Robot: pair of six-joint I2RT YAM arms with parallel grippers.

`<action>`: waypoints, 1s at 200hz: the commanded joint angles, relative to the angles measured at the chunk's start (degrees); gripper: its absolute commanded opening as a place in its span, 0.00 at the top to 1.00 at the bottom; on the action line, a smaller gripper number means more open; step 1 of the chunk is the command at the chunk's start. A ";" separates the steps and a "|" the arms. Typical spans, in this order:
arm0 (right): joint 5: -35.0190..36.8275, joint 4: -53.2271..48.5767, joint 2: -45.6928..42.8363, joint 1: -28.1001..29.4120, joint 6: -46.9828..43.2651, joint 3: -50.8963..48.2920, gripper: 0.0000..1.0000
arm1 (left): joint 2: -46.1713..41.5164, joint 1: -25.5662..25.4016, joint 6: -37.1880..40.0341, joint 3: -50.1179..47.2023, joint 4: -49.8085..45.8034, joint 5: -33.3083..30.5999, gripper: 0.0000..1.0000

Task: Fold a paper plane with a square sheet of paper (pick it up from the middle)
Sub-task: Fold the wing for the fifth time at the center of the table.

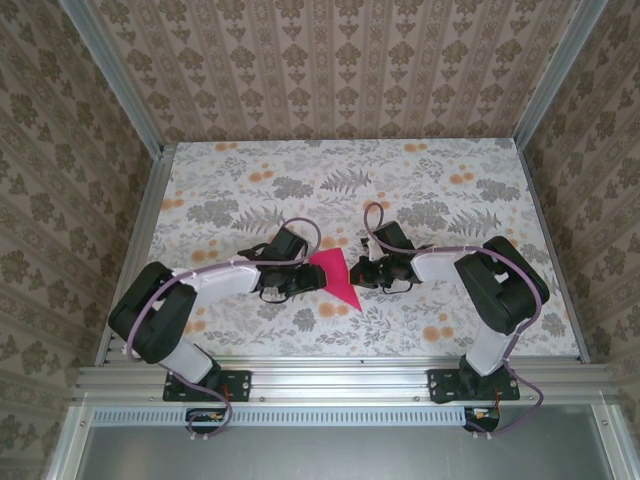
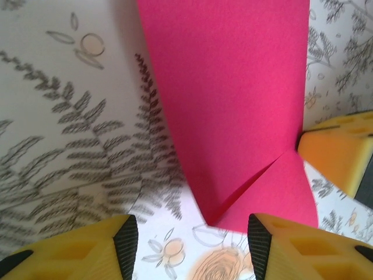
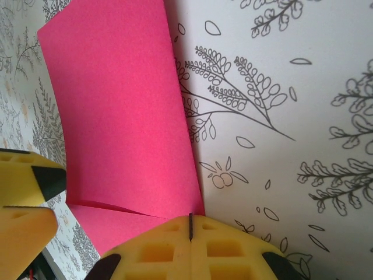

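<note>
The magenta-red sheet of paper (image 1: 337,276) lies folded in the middle of the table between my two grippers. In the left wrist view the paper (image 2: 233,99) curves up off the cloth, with a folded flap (image 2: 280,192) at its near end. My left gripper (image 2: 192,239) is open, and the paper's pointed near end lies just ahead of its fingers without touching them. My right gripper (image 3: 190,224) is shut, with the paper's (image 3: 122,116) edge running into its fingertips. From above, the left gripper (image 1: 303,277) sits at the paper's left side and the right gripper (image 1: 362,270) at its right.
The table (image 1: 450,180) is covered by a floral cloth with orange flowers and grey ferns. Metal rails (image 1: 340,378) run along the near edge, and patterned walls close in the other sides. A right finger (image 2: 344,149) shows beside the paper in the left wrist view.
</note>
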 commanded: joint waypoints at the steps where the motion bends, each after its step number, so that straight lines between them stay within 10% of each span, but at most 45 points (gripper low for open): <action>1: 0.53 -0.87 2.10 -0.43 0.45 -1.46 0.96 | 1.91 -0.12 -3.42 1.55 4.27 1.61 0.45; 90: 0.44 -1.24 2.05 -0.83 -0.43 -1.89 0.93 | 7.57 -0.25 -6.40 4.13 9.63 2.07 0.57; 200: 2.75 -6.87 -4.51 -0.95 -7.89 -0.16 0.80 | 5.22 -0.18 -9.28 5.39 7.02 0.72 0.96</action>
